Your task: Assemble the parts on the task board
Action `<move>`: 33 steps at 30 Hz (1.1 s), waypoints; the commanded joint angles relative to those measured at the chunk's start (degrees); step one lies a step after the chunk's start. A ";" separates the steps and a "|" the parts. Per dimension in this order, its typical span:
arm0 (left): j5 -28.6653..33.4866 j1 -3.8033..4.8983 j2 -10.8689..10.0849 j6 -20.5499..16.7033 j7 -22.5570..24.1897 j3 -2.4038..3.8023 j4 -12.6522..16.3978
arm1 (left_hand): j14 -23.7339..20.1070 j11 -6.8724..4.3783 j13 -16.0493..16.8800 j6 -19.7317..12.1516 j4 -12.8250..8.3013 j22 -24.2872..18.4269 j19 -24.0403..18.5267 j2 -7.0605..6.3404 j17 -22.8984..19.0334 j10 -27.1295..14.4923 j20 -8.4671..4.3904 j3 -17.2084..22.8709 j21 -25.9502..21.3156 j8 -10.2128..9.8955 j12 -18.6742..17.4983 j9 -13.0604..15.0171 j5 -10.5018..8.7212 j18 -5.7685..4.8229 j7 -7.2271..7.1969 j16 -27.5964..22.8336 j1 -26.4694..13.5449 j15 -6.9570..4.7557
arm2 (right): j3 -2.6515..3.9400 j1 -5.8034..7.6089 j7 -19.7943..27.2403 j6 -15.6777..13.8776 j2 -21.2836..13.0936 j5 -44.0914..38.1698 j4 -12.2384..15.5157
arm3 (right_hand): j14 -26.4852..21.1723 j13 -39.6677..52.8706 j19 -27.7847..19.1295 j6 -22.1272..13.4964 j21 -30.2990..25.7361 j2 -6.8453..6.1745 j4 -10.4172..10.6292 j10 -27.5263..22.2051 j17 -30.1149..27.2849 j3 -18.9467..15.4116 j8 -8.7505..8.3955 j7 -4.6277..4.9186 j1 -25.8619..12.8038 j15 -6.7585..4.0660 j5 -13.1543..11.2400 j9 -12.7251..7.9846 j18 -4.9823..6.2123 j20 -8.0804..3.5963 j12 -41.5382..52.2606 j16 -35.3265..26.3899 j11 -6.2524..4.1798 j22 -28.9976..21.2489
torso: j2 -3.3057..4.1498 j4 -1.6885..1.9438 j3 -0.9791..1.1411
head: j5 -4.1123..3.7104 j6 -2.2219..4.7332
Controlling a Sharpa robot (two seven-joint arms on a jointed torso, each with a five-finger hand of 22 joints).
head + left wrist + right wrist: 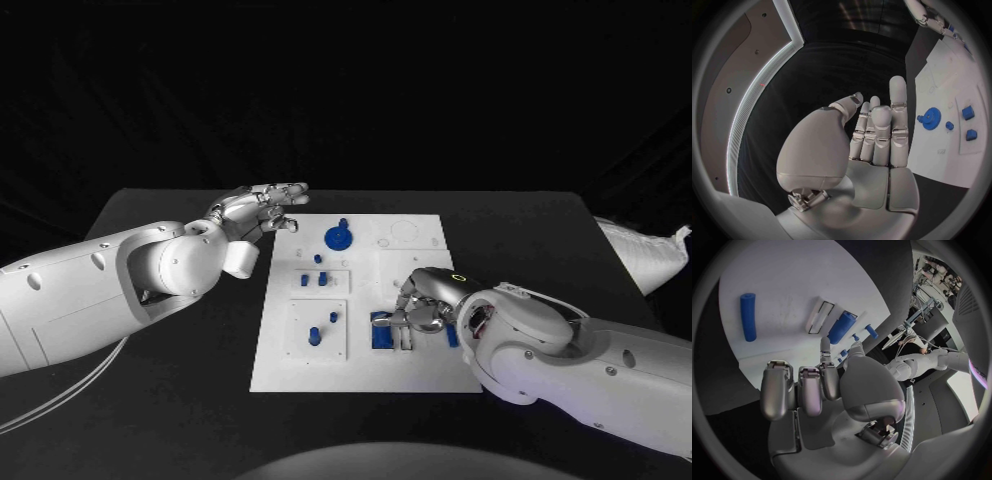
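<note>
blue cylinders (381,331) lie near-right on the task board (418,375); right hand (421,305) hovers, fingers curled, hold unclear. left hand (260,208) empty, fingers apart. next, probably: grasp one.

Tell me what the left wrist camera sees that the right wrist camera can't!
The left wrist view alone shows the left hand, open and holding nothing, beside the board's edge, and a blue gear on the board. The right wrist view shows the right hand over the board, with a long blue rod and a blue cylinder by a white slot. Both show the white board with small blue parts on it.
</note>
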 commanded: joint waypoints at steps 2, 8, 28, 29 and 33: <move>-0.16 0.01 0.03 1.20 0.03 0.02 0.11 | -0.27 0.04 0.09 -0.23 -0.12 -0.08 -0.33 0.21 -0.13 -0.32 0.01 -0.33 -0.19 0.37 0.27 -0.05 -0.10 0.58 0.09 0.03 0.09 0.06 | 0.00 -0.04 -0.34 0.72 -0.30 -3.63 0.63 | 4.50 6.02 0.23 -0.08 -0.26 -0.57 -1.14 2.12 7.72 0.05 0.46 -0.31 2.32 0.11 0.12 0.63 -0.92 -0.45 -0.32 0.13 -0.31 -0.04 | 0.01 0.02 0.03 | -0.05 0.06; -0.16 -0.02 0.04 1.25 0.00 0.00 0.09 | -0.27 0.04 0.09 -0.23 -0.12 -0.08 -0.33 0.21 -0.13 -0.32 0.01 -0.33 -0.19 0.37 0.27 -0.05 -0.10 0.58 0.09 0.03 0.09 0.06 | 0.01 -0.06 0.21 -1.27 -1.74 -3.17 1.88 | 4.51 6.19 0.27 -0.20 -0.25 -0.87 -2.02 2.20 7.73 0.55 0.79 -0.35 4.59 0.09 0.02 1.37 -0.94 -0.50 -0.29 0.12 -0.35 0.08 | -0.01 0.09 -0.02 | -0.21 0.20; -0.16 -0.10 -0.56 0.89 0.40 -0.05 0.72 | -0.32 0.03 0.09 -0.24 -0.14 -0.09 -0.30 0.22 -0.30 -0.37 0.02 -0.37 -0.20 0.38 0.33 -0.05 -0.09 0.58 0.07 0.00 0.08 0.06 | -0.18 0.30 2.06 -2.15 -14.89 -0.22 4.30 | 4.55 5.96 0.24 -4.39 -0.14 0.55 -4.64 1.79 8.01 2.51 -3.63 1.86 10.81 1.61 7.29 -0.40 -1.04 0.81 -1.44 0.22 1.49 0.51 | 0.00 -0.50 -0.03 | -1.50 1.06; -0.16 -0.10 -0.54 0.90 0.40 -0.05 0.72 | -0.32 0.03 0.09 -0.24 -0.14 -0.09 -0.30 0.22 -0.30 -0.37 0.02 -0.37 -0.20 0.38 0.33 -0.05 -0.09 0.58 0.07 0.00 0.08 0.06 | -0.22 0.26 2.00 -1.78 -14.98 -0.42 4.20 | 4.55 5.94 0.24 -4.26 -0.13 0.63 -4.55 1.78 8.01 2.52 -3.65 1.85 10.72 1.61 7.28 -0.43 -1.04 0.82 -1.49 0.22 1.48 0.52 | 0.00 -0.43 -0.05 | -1.58 1.09; -0.16 -0.10 -0.48 0.95 0.42 -0.05 0.76 | -0.32 0.03 0.09 -0.24 -0.14 -0.09 -0.30 0.22 -0.30 -0.37 0.02 -0.37 -0.20 0.38 0.33 -0.05 -0.09 0.58 0.07 0.00 0.08 0.06 | -0.41 -0.13 1.79 -0.51 -14.92 -1.02 3.56 | 4.53 5.95 0.23 -3.85 -0.14 0.79 -4.29 1.80 7.91 2.52 -3.69 1.77 10.46 1.59 7.35 -0.50 -1.02 0.85 -1.52 0.17 1.43 0.49 | 0.02 -0.28 -0.04 | -1.76 1.07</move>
